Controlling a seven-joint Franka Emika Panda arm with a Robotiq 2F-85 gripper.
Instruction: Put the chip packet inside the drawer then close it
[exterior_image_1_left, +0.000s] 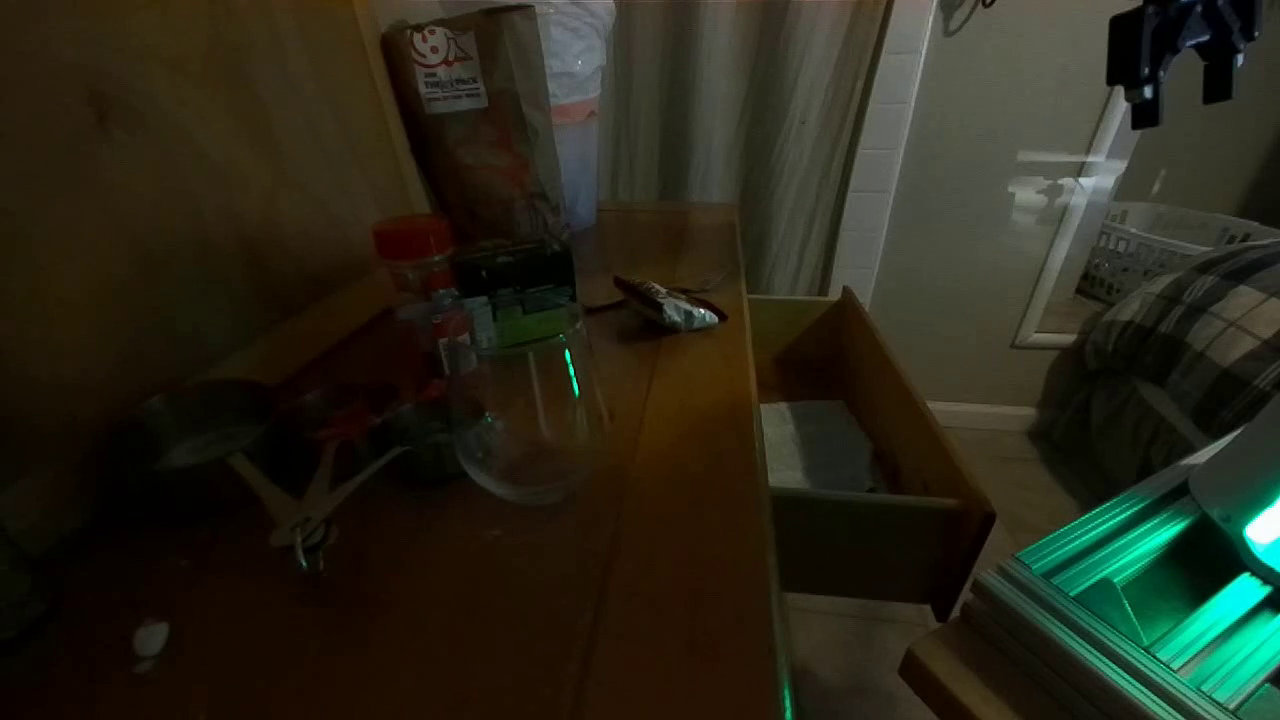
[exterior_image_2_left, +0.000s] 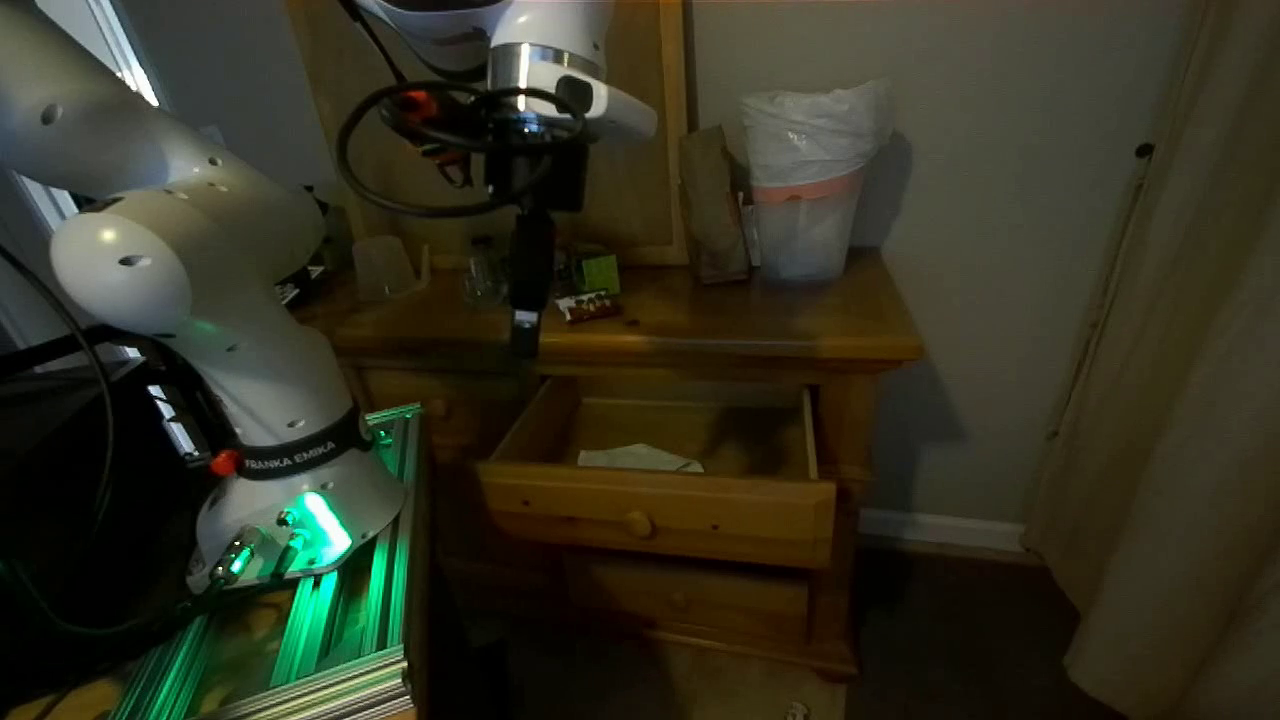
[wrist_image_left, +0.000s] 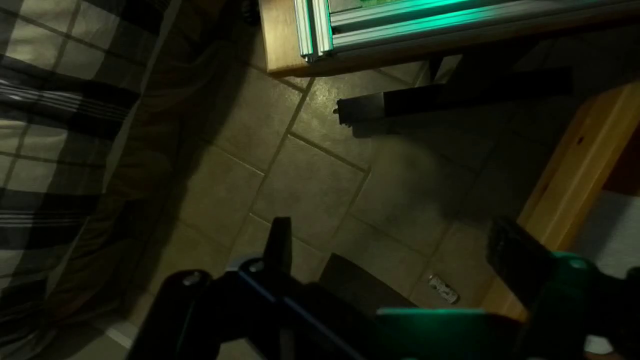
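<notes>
Exterior views alone show the chip packet (exterior_image_2_left: 590, 306) on the dresser (exterior_image_2_left: 780, 317).

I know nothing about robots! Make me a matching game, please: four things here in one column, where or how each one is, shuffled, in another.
Things:
1. chip packet
2. drawer
3. robot's tool
4. pale paper or cloth

Places and states:
A. inside the drawer
B. hanging in mid-air, holding nothing
C. on top of the dresser
D. pulled out

Pairs: 1-C, 2-D, 3-B, 4-A
</notes>
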